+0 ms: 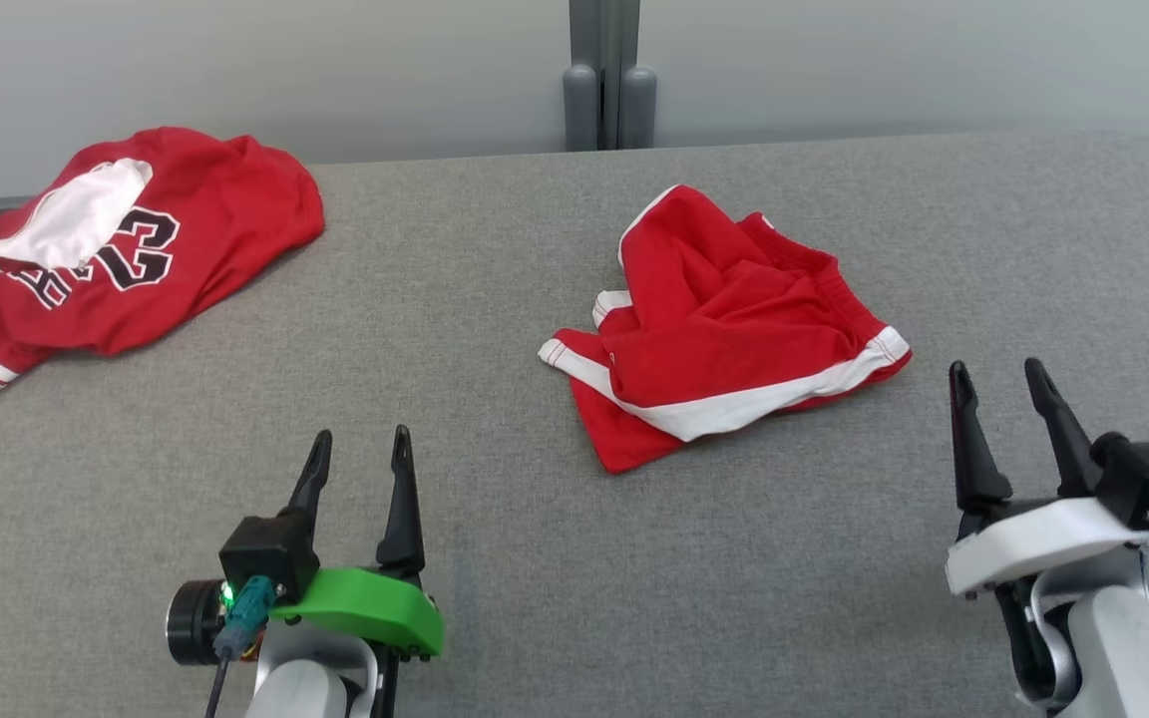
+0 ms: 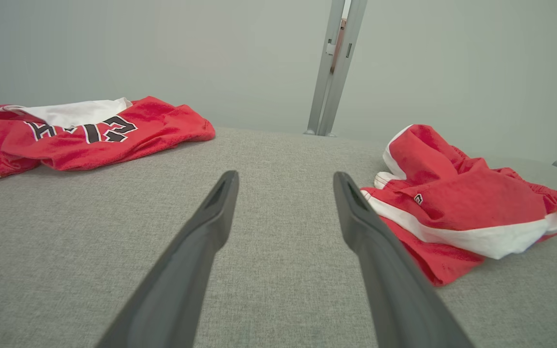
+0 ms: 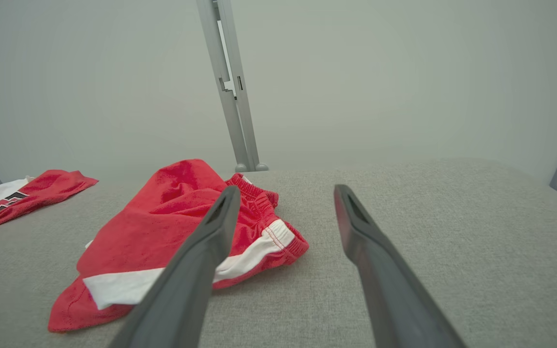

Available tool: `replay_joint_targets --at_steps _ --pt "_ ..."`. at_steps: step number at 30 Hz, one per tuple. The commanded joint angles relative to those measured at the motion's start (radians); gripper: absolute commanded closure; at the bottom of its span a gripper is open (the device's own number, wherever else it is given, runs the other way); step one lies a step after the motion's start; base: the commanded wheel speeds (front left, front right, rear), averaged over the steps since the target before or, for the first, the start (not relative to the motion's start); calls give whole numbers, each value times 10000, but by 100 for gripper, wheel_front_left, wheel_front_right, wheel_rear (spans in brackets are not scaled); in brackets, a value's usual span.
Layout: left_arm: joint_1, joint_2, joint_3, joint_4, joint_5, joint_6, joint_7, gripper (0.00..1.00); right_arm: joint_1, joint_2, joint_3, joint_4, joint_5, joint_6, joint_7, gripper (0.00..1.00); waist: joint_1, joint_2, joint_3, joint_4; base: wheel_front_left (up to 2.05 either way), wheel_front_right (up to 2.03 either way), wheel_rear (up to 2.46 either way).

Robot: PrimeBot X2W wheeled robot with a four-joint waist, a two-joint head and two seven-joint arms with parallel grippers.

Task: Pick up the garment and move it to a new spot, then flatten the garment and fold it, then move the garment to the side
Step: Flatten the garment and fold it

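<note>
The garment point(image 1: 724, 329) is a crumpled pair of red shorts with white trim, lying on the grey fabric table point(image 1: 535, 578) right of centre. My left gripper point(image 1: 361, 437) stands open near the front, left of the shorts and apart from them, with nothing between its fingers. In the left wrist view the shorts point(image 2: 467, 212) lie just right of my left gripper point(image 2: 285, 175). My right gripper point(image 1: 995, 367) is open beside the shorts' right edge, not touching. From the right wrist the shorts point(image 3: 162, 227) sit left of my right gripper point(image 3: 286, 188), partly behind its left finger.
A red jersey point(image 1: 136, 249) with black numbers and a white patch lies bunched at the table's far left, over the edge; it also appears as the jersey point(image 2: 95, 133) and the jersey point(image 3: 17, 198). A grey post point(image 1: 609, 90) stands behind the table against a pale wall.
</note>
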Motion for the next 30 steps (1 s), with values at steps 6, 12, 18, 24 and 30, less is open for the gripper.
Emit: replay_joint_targets --at_steps 6,12,18,24,30 --pt "618 40 154 90 -45 -14 -9 0 1215 719 -1 -858 -422 1 -28 0 0 0 -559 -171 0 0 0" --pt "791 41 204 97 2 -58 -7 0 1362 932 93 -929 -740 1 -29 0 0 0 -630 -142 0 0 0" --pt "618 41 151 53 49 -78 -7 0 1206 982 69 -897 -875 1 -29 0 0 0 -492 -65 0 0 0" --pt "57 39 -120 315 324 -122 -7 0 1025 992 142 -882 -1018 1 -30 0 0 0 -134 -149 0 0 0" --pt "-1415 41 -762 1573 443 -508 152 0 712 971 382 -1032 -1117 1 -30 0 0 0 468 -523 0 0 0"
